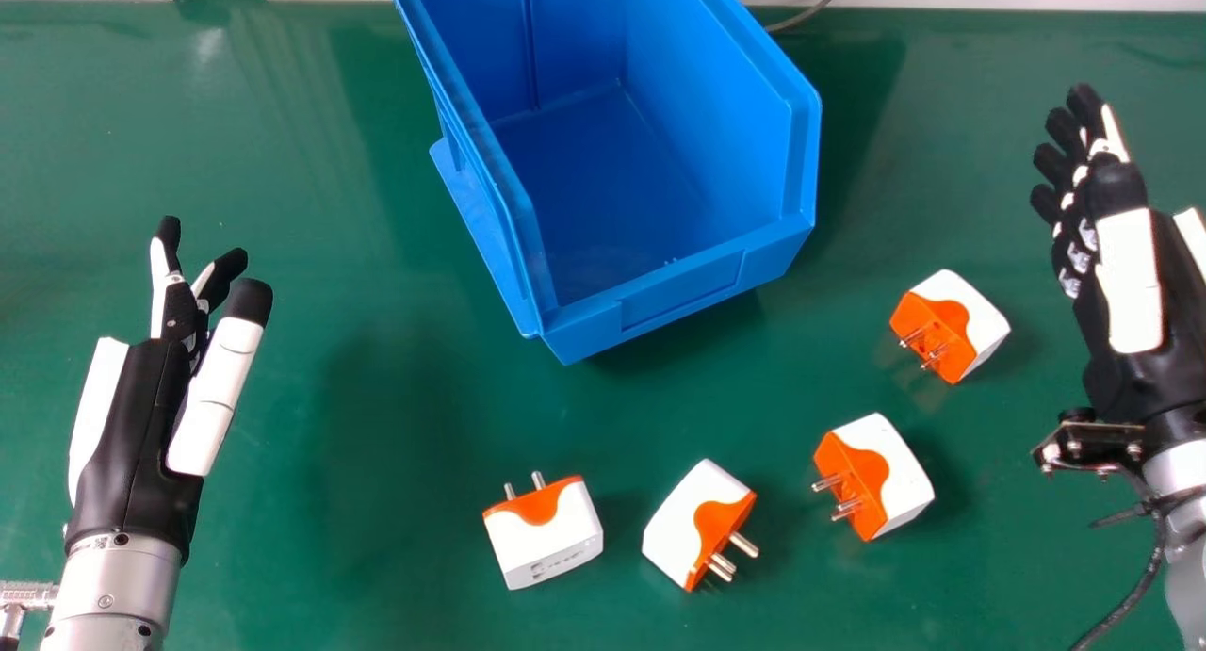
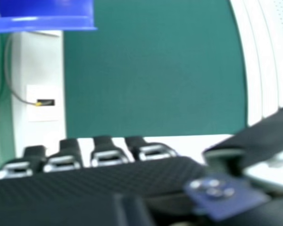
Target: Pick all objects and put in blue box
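Four plug adapters (image 1: 546, 543), white and orange with metal pins, are spread on the green surface (image 1: 320, 557), outside the blue box (image 1: 660, 298). On the leftmost adapter, the pins are pointed toward the box; on the second adapter (image 1: 680, 528), they are turned to the right. The third adapter (image 1: 895, 472) and fourth adapter (image 1: 980, 323) are seen with pins turned left. The left robot hand (image 1: 132, 425) is held open left of the box, and the right robot hand (image 1: 1131, 274) is held open just beside the fourth adapter; nothing is gripped.
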